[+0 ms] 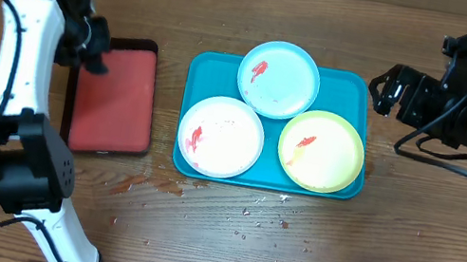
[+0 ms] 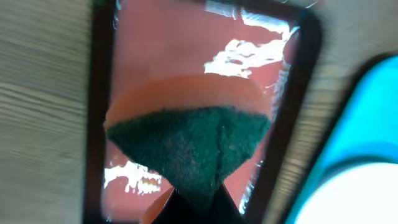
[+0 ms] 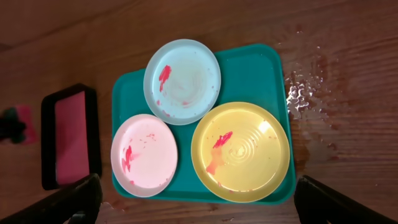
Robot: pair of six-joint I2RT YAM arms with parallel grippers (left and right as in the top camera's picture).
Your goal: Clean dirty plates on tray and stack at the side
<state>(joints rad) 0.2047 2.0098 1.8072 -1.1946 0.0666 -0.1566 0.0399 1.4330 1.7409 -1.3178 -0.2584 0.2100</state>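
Green scouring felt over an orange sponge (image 2: 193,143) fills the left wrist view. It is pinched tight between the fingers of the left gripper (image 1: 95,44), which hangs above the small red tray (image 1: 114,96) beside the big turquoise tray (image 1: 210,74). The right gripper (image 1: 393,92) sits off the turquoise tray's right side, its fingers (image 3: 74,199) spread wide with nothing between them.

The biggest risk, I'd judge, is sliding — the plates are light plastic and crowd each other. A one-armed scrub could shove a plate across the tray or tip it up by its rim unless the free gripper steadies it. The sponge also looks gripped near one end (it bulges out past the pinch), so hard pressing may twist it loose.

All three plates lie flat on the turquoise tray. The blue plate (image 1: 279,79) is at the far edge, the pinkish-white plate (image 1: 220,136) near left and the yellow-green plate (image 1: 321,151) near right — rims touching or just overlapping, I cannot tell which. Each carries a red smear on its pale centre; none is cleaned or stacked yet.
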